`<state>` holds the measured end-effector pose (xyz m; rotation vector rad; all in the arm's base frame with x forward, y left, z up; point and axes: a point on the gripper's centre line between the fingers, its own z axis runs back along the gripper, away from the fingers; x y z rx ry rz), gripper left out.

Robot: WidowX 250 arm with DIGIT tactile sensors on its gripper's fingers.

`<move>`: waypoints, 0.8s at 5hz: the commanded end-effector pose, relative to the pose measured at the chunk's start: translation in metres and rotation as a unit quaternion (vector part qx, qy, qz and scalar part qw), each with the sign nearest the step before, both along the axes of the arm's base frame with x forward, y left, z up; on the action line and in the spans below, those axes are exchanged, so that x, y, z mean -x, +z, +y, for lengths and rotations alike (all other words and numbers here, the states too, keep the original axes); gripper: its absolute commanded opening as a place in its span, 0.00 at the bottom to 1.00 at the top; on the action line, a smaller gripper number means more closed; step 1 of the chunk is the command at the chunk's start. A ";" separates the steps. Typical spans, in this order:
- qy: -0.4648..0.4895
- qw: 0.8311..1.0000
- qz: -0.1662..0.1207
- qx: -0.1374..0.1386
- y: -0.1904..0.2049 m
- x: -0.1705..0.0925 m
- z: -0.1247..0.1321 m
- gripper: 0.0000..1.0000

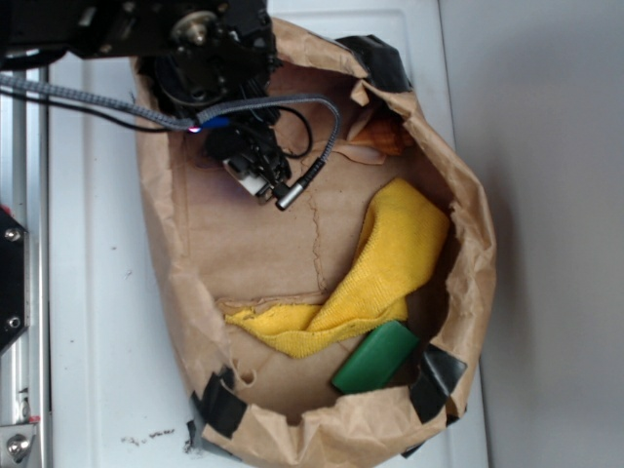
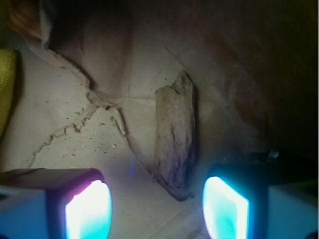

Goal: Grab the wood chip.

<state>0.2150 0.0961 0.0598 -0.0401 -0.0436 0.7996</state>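
In the wrist view the wood chip (image 2: 175,137), a rough grey-brown sliver, lies lengthwise on the creased brown paper. My gripper (image 2: 157,209) is open just below it, its two glowing pads (image 2: 87,211) apart. The chip's lower end reaches into the gap, nearer the right pad, touching neither. In the exterior view the gripper (image 1: 258,180) hangs over the upper left of the paper bag's floor, and the arm hides the chip there.
The brown paper bag (image 1: 473,253) has raised crumpled walls all round. Inside lie a yellow cloth (image 1: 380,268), a green block (image 1: 375,358) at the lower right and an orange-tan seashell (image 1: 385,136) at the top. A torn crease (image 2: 75,127) runs across the paper floor.
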 end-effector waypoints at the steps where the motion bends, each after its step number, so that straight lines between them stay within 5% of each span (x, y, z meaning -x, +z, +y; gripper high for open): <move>1: 0.019 1.000 0.011 -0.008 -0.006 -0.027 0.029 1.00; 3: 0.008 0.997 0.035 -0.067 -0.032 -0.048 0.056 1.00; 4: 0.010 0.997 0.026 -0.072 -0.029 -0.053 0.063 1.00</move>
